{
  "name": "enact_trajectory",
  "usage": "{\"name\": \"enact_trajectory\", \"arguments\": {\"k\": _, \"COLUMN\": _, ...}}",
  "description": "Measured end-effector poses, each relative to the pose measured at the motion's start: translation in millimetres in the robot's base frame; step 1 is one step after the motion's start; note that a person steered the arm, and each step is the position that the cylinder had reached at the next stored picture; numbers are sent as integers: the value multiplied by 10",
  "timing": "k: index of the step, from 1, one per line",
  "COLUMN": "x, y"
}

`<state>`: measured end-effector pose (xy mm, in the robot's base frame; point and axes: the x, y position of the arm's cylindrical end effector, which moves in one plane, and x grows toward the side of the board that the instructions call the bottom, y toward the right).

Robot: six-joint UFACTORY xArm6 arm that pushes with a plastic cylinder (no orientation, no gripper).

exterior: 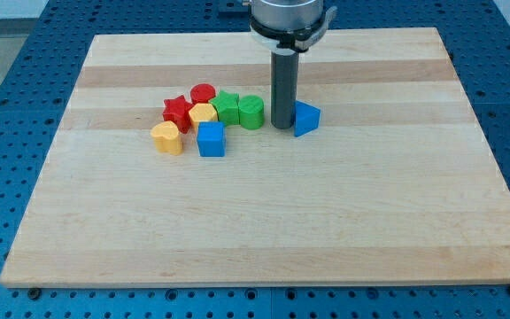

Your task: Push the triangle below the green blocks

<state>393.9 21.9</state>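
My tip (283, 126), a bare rod grasping nothing, touches the left side of the blue triangle (305, 118) near the table's (343, 221) top edge, just right of the green cylinder (251, 112) and green star (228, 106).

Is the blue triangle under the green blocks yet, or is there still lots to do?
Not yet. Done: my tip has reached the blue triangle block and sits right at its left side. In hand: nothing shows the push has carried it anywhere useful; the triangle is level with, and right of, the green cylinder block and the green star-shaped block. Left: moving it toward the view's bottom and left, onto the bare wooden board beneath them.
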Motion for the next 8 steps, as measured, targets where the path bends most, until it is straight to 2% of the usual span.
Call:
{"name": "enact_trajectory", "arguments": {"k": 1, "x": 94, "y": 360}}
{"name": "enact_trajectory", "arguments": {"k": 2, "x": 49, "y": 286}}
{"name": "enact_trajectory", "arguments": {"k": 3, "x": -210, "y": 275}}
{"name": "enact_trajectory", "arguments": {"k": 4, "x": -272, "y": 741}}
{"name": "enact_trajectory", "arguments": {"k": 5, "x": 76, "y": 1121}}
{"name": "enact_trajectory", "arguments": {"k": 6, "x": 283, "y": 687}}
{"name": "enact_trajectory", "arguments": {"k": 7, "x": 287, "y": 37}}
{"name": "enact_trajectory", "arguments": {"k": 8, "x": 404, "y": 568}}
